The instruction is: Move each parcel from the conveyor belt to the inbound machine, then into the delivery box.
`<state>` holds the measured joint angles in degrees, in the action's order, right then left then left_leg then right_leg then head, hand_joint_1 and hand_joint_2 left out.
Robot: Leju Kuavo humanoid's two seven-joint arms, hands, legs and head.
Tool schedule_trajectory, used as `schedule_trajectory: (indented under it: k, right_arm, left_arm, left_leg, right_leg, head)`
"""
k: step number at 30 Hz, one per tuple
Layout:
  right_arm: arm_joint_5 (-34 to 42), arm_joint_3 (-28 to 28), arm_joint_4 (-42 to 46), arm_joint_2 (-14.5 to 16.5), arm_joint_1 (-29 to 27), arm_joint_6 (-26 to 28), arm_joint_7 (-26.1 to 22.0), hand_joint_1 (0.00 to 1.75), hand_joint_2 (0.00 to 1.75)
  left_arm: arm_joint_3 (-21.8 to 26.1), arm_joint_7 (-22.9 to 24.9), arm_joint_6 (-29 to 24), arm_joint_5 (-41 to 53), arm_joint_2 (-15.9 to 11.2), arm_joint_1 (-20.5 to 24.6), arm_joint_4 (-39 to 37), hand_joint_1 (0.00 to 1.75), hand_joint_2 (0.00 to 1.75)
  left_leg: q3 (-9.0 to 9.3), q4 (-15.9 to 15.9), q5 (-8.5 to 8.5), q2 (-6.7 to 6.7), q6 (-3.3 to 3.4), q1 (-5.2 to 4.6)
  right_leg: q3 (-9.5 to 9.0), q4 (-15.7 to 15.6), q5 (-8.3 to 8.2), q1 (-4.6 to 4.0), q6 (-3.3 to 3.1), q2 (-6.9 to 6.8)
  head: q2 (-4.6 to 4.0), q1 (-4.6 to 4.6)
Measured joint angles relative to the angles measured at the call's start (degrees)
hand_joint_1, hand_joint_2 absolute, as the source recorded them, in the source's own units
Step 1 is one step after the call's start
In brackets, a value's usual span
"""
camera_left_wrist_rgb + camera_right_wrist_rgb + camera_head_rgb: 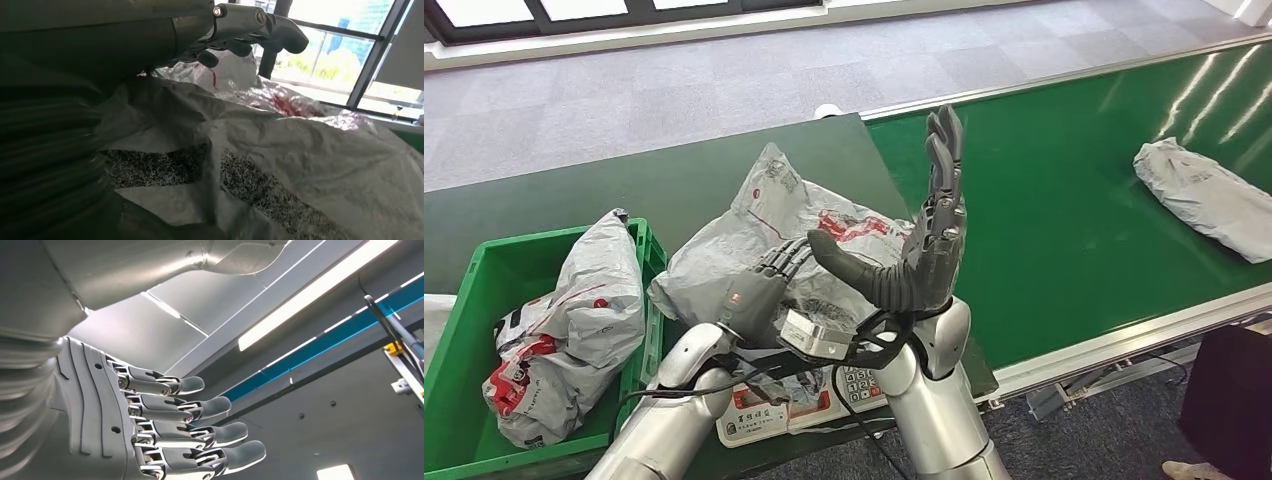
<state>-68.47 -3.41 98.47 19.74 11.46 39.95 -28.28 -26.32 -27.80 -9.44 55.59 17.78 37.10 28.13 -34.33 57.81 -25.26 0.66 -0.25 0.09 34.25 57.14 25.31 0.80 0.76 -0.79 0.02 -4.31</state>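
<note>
The left robot hand (759, 287) lies flat on a grey parcel (794, 225), fingers stretched forward and only slightly parted, pressing on the wrinkled plastic without gripping it; in the left wrist view the dark fingers (240, 30) reach out over the same crumpled wrap. The right robot hand (924, 240) is raised upright just beside it, palm turned towards the parcel, fingers straight and pointing up, thumb held out to the side, nothing in it; the right wrist view shows those fingers (200, 410) extended side by side against the ceiling lights. At the far left a green delivery box (484, 290) stands on the dark worktop (624, 190) and holds a second grey parcel (574, 330) with red print, which rises above the box's rim and leans against its right wall. The parcel under the left hand rests on the inbound machine (804, 405), a white scale-like device whose keypad and label show at the near edge; this parcel is a soft grey plastic mailer, heavily creased, with red markings and a dark printed strip, and it overhangs the machine at the back and sides. To the right runs the green conveyor belt (1064, 220), and a third grey parcel (1204, 195) lies on it near the far right edge, well apart from both hands.
</note>
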Motion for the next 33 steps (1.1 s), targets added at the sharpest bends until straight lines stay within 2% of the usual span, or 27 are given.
schedule_trajectory:
  k: [1,5,11,21,26,31,33]
  right_arm:
    - [-0.2,0.0,0.0,0.0,0.0,0.0,0.2,0.0,1.75]
    - [-1.3,0.0,0.0,0.0,-0.1,0.0,1.3,0.0,1.75]
    - [-1.8,0.0,0.0,0.0,-0.1,0.0,1.5,0.0,1.75]
    - [-1.4,0.0,0.0,0.0,-0.1,0.0,0.2,0.0,1.75]
    - [-1.1,0.0,-0.1,0.0,-0.1,0.0,-0.3,0.0,1.75]
    - [-1.8,-0.2,-0.6,0.0,0.1,0.0,0.2,0.0,1.75]
    - [-1.9,-0.3,-0.9,0.0,0.2,0.0,0.3,0.0,1.75]
  left_arm:
    - [-0.4,0.1,0.6,0.3,0.0,0.1,-0.7,0.0,1.75]
    - [-1.9,0.5,3.7,1.5,0.2,0.3,-3.1,1.71,1.75]
    - [-3.6,0.5,6.5,2.1,0.3,0.7,-5.1,1.75,1.75]
    - [-4.7,0.8,4.6,2.1,0.3,0.7,-6.1,1.75,1.75]
    - [-4.7,1.0,-2.2,0.8,-0.3,0.3,-5.5,1.75,1.75]
    - [-4.4,3.0,-17.9,1.7,-2.3,-0.4,-1.1,1.75,1.75]
    - [-4.3,4.1,-20.9,2.7,-3.2,-0.1,1.2,1.75,1.75]
  left_leg:
    - [0.0,0.0,0.0,0.0,0.0,0.0]
    - [0.0,0.0,0.0,-0.01,0.0,0.0]
    - [0.01,0.0,0.0,-0.05,0.0,0.0]
    - [0.01,0.0,0.0,-0.05,0.0,0.0]
    - [0.01,0.0,0.0,-0.05,0.0,0.01]
    - [-0.03,0.0,0.01,-0.06,-0.01,0.04]
    - [-0.03,0.0,0.02,-0.07,-0.01,0.04]
  right_leg:
    - [0.0,0.0,0.0,0.0,0.0,0.0]
    - [-0.01,0.0,0.0,0.0,0.0,-0.01]
    - [-0.07,0.0,0.01,0.0,0.0,-0.08]
    - [-0.07,0.0,0.01,0.0,0.0,-0.06]
    - [-0.06,0.0,0.01,-0.02,0.0,-0.05]
    - [-0.04,0.0,0.01,-0.03,0.0,-0.06]
    - [-0.05,0.0,0.01,-0.03,0.0,-0.08]
  head:
    - [0.0,0.0]
    - [0.0,0.01]
    - [0.0,0.01]
    - [0.0,0.0]
    - [-0.01,0.01]
    - [0.0,0.0]
    - [0.0,0.01]
